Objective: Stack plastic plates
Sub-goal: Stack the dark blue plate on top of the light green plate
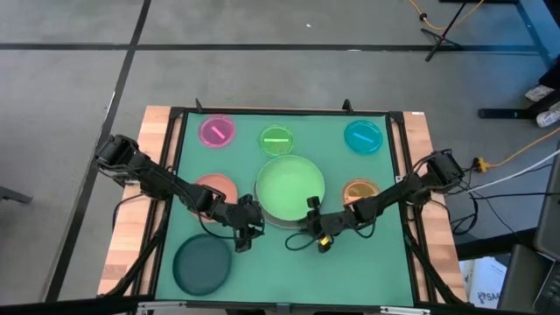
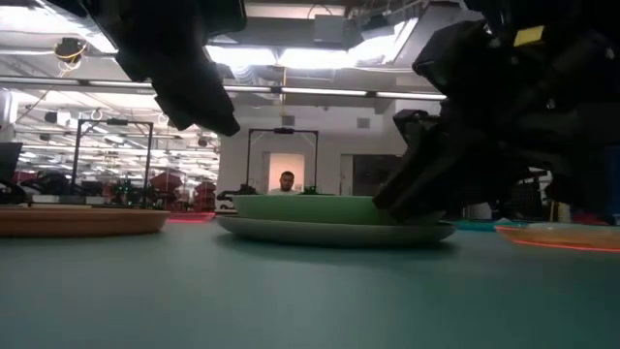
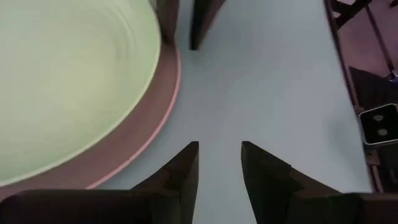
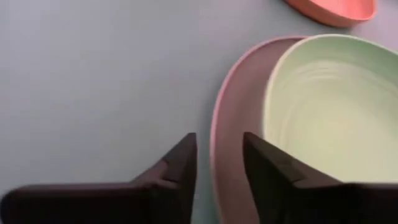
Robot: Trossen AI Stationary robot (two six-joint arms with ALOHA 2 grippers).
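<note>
A large light green plate (image 1: 290, 185) sits inside a large grey plate (image 1: 278, 219) at the mat's middle; the low view shows the pair stacked (image 2: 334, 221). My left gripper (image 1: 248, 231) is open and hovers over bare mat near the stack's near-left rim (image 3: 158, 118). My right gripper (image 1: 317, 234) is open at the stack's near-right rim, with its fingers on either side of the grey rim (image 4: 217, 134). The salmon plate (image 1: 215, 187), dark teal plate (image 1: 203, 264), and small pink (image 1: 217, 131), green (image 1: 277, 139), blue (image 1: 363, 136) and orange (image 1: 360, 192) plates lie flat on the mat. My right gripper has one finger (image 4: 183, 155) outside the grey plate's near-right rim (image 4: 216, 149) and the other finger (image 4: 258, 155) over its inner slope. I cannot tell whether either finger touches it. The plate lies flat on the mat.
The green mat (image 1: 367, 262) is bordered by a dark frame and wooden table edges (image 1: 127, 227). Bare mat lies along the near side to the right of the dark teal plate. Beyond the table in the low view, a person (image 2: 287, 181) stands far off.
</note>
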